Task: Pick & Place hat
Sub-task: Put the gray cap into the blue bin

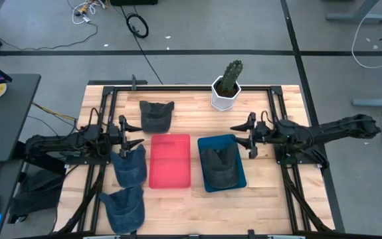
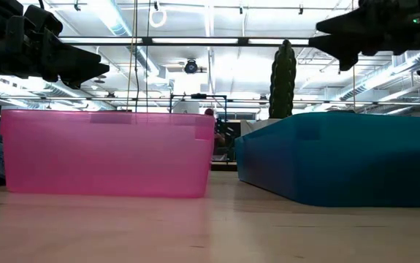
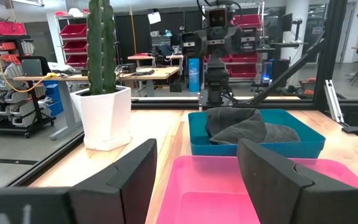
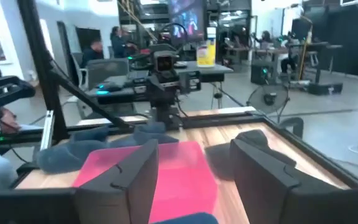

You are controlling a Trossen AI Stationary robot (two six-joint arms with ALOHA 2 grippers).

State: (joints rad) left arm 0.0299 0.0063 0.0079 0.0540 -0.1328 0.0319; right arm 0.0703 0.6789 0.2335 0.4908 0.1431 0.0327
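Several caps lie flat on the wooden table. A dark grey hat (image 1: 156,114) sits by the far edge. Two blue denim hats (image 1: 129,164) (image 1: 124,209) lie to the left of the pink bin (image 1: 171,160). Another dark grey hat (image 1: 220,166) (image 3: 241,124) rests inside the teal bin (image 1: 239,174). My left gripper (image 1: 137,135) (image 3: 197,180) hovers open above the table, left of the pink bin and over the upper blue hat's far edge. My right gripper (image 1: 237,136) (image 4: 194,171) hovers open above the teal bin's far right corner. The two grippers face each other.
A cactus in a white pot (image 1: 227,86) (image 3: 101,56) stands at the table's far edge, between the grey hat and my right arm. A black frame rail (image 1: 191,86) runs around the table. The pink bin (image 2: 107,153) and teal bin (image 2: 341,157) stand side by side at the centre.
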